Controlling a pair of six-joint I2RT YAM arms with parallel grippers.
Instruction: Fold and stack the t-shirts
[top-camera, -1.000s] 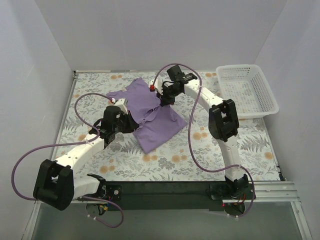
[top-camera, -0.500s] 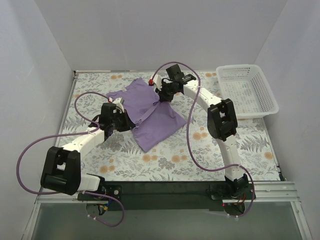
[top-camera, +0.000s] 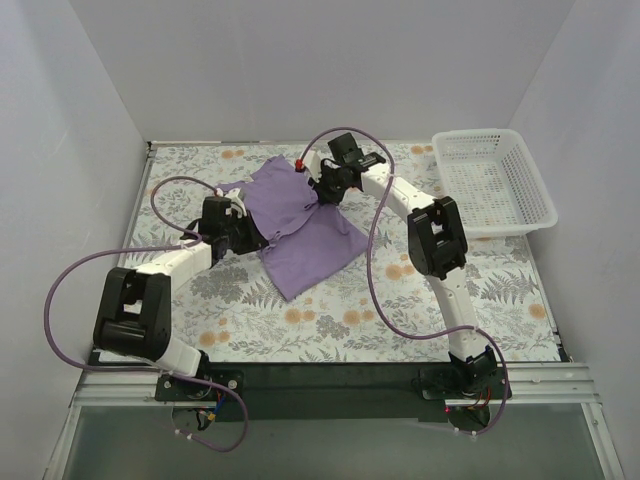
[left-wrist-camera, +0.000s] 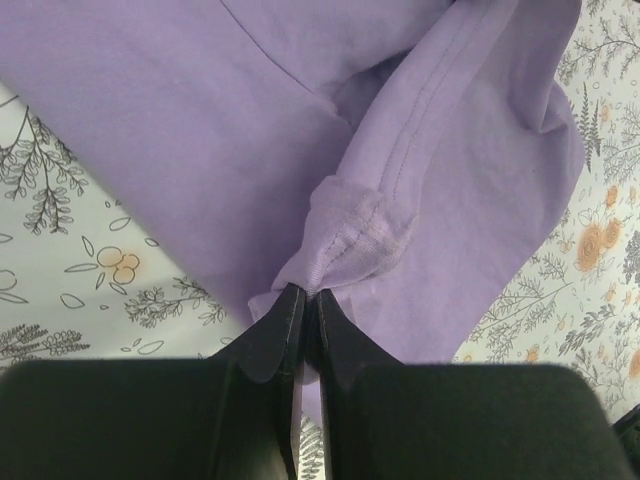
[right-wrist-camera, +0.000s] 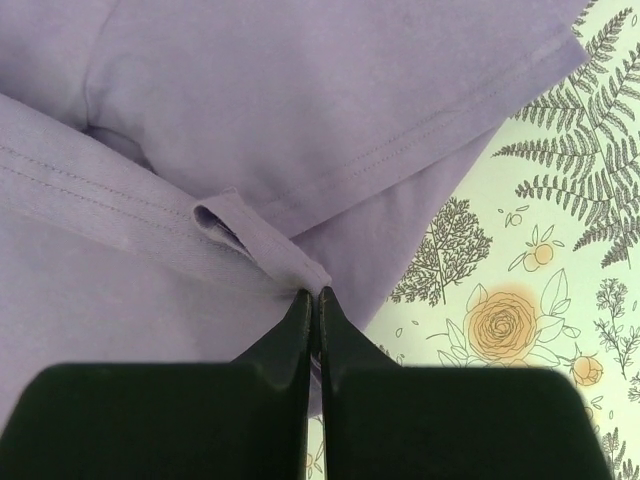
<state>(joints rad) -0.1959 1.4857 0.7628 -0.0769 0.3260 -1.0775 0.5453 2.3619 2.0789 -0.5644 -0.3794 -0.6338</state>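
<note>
Lavender t-shirt (top-camera: 310, 245) lies rumpled on the floral table (top-camera: 330, 320), just 12 o'clock of centre. Left gripper (left-wrist-camera: 305, 296) clenched on a bunched, stitched fold at the shirt's 9 o'clock edge. Right gripper (right-wrist-camera: 312, 294) pinching a seamed fold at its 1 o'clock. White basket (top-camera: 495, 180) at 2 o'clock, well apart.

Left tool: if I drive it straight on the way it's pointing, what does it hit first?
The lavender t-shirt itself: the left tool is shut on a bunched fold of it, and more of that cloth lies directly ahead. Depth beyond is hard to judge.
</note>
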